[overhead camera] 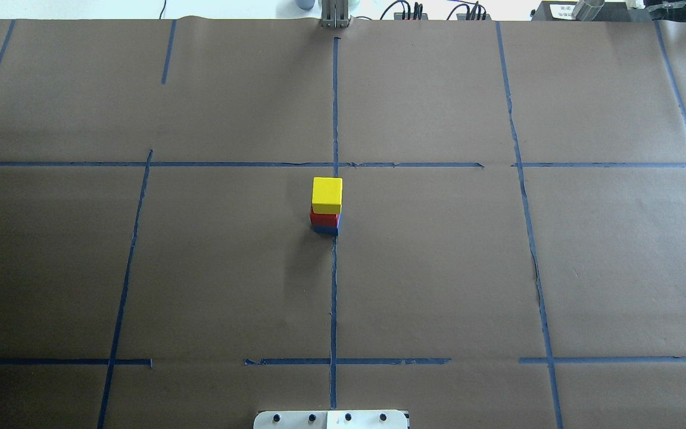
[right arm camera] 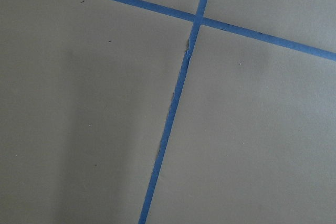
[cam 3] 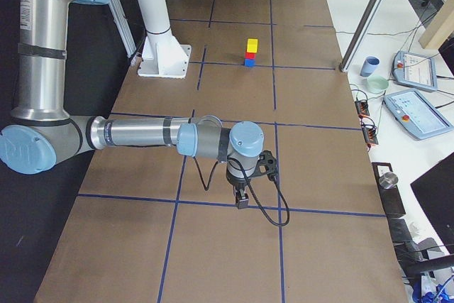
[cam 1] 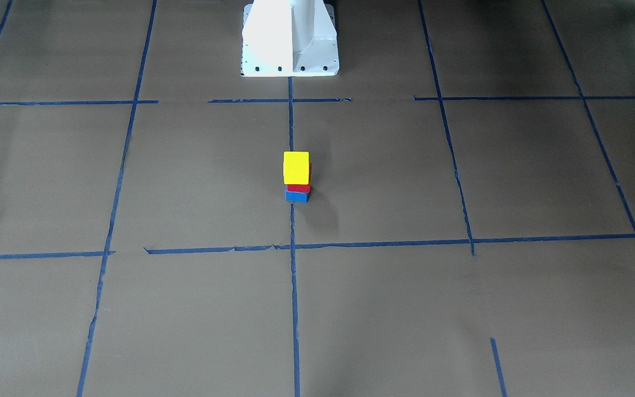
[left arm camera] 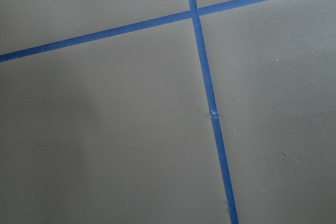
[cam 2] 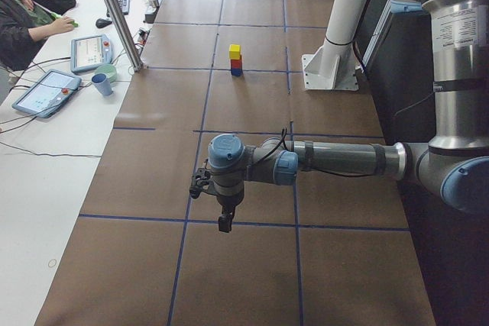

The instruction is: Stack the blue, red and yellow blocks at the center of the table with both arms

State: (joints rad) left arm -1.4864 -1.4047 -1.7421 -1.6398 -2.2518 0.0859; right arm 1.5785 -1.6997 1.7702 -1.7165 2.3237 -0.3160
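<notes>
– If the stack is what counts, how far along is the job?

– Finished, by my judgement. The blue block (overhead camera: 326,230) sits on the table (overhead camera: 468,268), the red block (overhead camera: 323,217) on it and the yellow block (overhead camera: 327,195) on top. All three are touching and upright. The stack stands on the centre tape line (overhead camera: 333,298) in the middle cell, straight out from the robot base (cam 1: 290,38).

– Is it square?

– Nearly. From the front a sliver of red shows past one edge of the yellow, so the top is a touch offset. I see no lean.

– And the arms?

– Both are well apart from the stack. The left gripper (cam 2: 224,223) hangs low over the paper near a tape line at its end of the table. The right gripper (cam 3: 242,200) does the same at the other end. Each shows in a side view only, and the wrist cameras give nothing but brown paper and blue tape. So I cannot tell whether either one is open or closed. No block shows at either.

– What is left, then?

– Nothing to stack, I reckon. At most the arms get put away.

– Any writing to read?

– A label (cam 2: 451,32) sits on the near arm's upright link, too small to make out. The blocks are plain. The tablets (cam 2: 47,91) on the side desk show screens, but nothing on them is legible.
</notes>
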